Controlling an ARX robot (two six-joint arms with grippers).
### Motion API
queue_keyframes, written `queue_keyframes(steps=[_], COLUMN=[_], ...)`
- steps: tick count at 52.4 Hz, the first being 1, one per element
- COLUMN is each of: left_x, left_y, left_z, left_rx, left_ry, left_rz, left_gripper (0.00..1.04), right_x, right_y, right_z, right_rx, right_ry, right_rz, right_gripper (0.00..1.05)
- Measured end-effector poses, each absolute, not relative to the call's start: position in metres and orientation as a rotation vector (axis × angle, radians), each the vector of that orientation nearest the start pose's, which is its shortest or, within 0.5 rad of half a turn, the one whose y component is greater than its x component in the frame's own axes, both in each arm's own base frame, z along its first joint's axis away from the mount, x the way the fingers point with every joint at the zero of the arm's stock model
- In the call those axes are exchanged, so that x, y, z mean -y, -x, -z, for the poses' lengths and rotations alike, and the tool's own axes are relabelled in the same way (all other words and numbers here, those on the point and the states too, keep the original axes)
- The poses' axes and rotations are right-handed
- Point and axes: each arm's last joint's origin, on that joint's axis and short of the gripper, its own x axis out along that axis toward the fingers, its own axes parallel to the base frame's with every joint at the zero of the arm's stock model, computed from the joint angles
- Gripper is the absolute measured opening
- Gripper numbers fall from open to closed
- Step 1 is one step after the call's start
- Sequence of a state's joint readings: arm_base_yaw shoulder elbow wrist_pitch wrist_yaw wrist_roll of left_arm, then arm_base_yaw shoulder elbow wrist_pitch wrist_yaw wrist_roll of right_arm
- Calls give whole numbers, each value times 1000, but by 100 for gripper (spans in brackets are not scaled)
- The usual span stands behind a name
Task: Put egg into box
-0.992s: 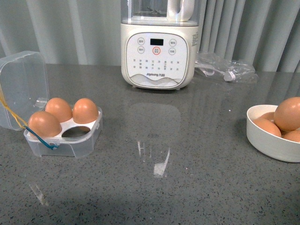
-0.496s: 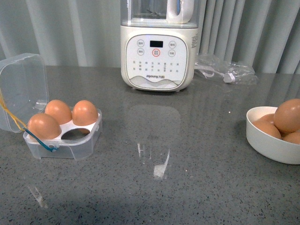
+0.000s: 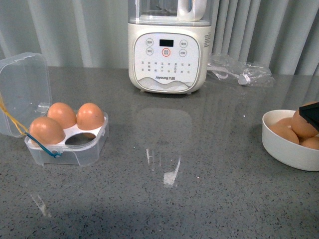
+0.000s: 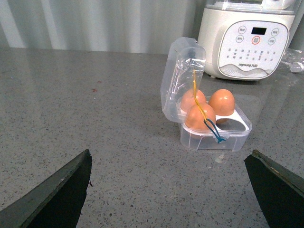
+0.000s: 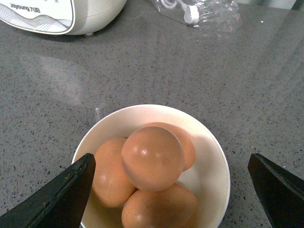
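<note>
Nearest, the left gripper (image 4: 167, 156) was seen spread wide with nothing held, over bare table (image 4: 71, 109) and pointed at the box (image 4: 213, 135). The right gripper (image 5: 171, 161) was likewise wide apart and empty, its fingers (image 5: 61, 194) framed either side of the white bowl (image 5: 213, 156); contact with anything could not be told. The egg (image 5: 152, 158) was seen on top of the other brown eggs (image 5: 111, 173) in that bowl. This was shown whole only by the right wrist view; in the front view the bowl was cut by the edge and only a dark finger tip was caught. The lid (image 3: 22, 92) was stood open, three cups were filled, and one cup (image 3: 79, 140), near and toward the robot's right, was left empty. Behind, a white blender (image 3: 167, 50) and a plastic bag (image 3: 239, 72) were noted, with the curtain (image 3: 75, 30) farthest.
</note>
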State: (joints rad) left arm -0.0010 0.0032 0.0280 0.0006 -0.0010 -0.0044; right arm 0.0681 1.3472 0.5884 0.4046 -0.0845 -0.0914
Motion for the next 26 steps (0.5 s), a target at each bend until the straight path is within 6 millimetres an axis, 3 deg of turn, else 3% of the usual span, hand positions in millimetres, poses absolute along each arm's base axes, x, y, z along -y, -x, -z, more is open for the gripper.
queue_keyframes(steps=[26], left_x=[0], left_y=[-96], left_z=[-173], left_rx=[25], left_ry=[4], left_rz=[0], left_gripper=[98], right_x=[-32], right_y=[-294], right_z=[-200], right_rx=[-349], right_ry=[94], right_rz=[-190], right_gripper=[98])
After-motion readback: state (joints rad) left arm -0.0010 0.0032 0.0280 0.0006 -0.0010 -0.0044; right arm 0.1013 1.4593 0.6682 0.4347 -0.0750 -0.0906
